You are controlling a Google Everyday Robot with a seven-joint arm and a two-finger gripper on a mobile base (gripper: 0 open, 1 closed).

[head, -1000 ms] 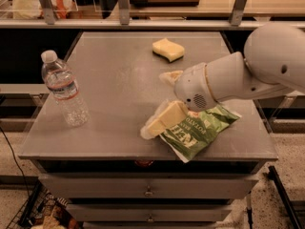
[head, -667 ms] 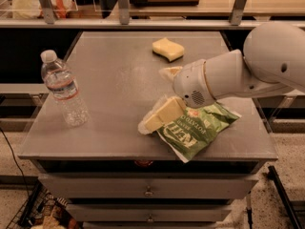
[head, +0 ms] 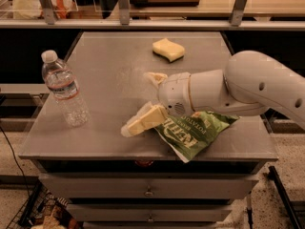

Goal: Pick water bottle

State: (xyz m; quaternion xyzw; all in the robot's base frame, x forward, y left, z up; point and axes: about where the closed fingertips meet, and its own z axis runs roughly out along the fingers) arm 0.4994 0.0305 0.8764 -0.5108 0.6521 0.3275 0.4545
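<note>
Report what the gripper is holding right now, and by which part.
Nothing. The gripper hovers over the table, fingers spread around empty space; the water bottle stands apart, further left in the view.

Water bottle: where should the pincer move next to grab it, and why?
Probably move the pincer across toward the water bottle: the bottle stands upright near the left edge of the table, while the open pincer hovers mid-table, apart from it.

Grey table [head: 109, 70] carries water bottle [head: 64, 92], sponge [head: 168, 49], chip bag [head: 195, 132]; claw [head: 138, 101] hovers above centre.
</note>
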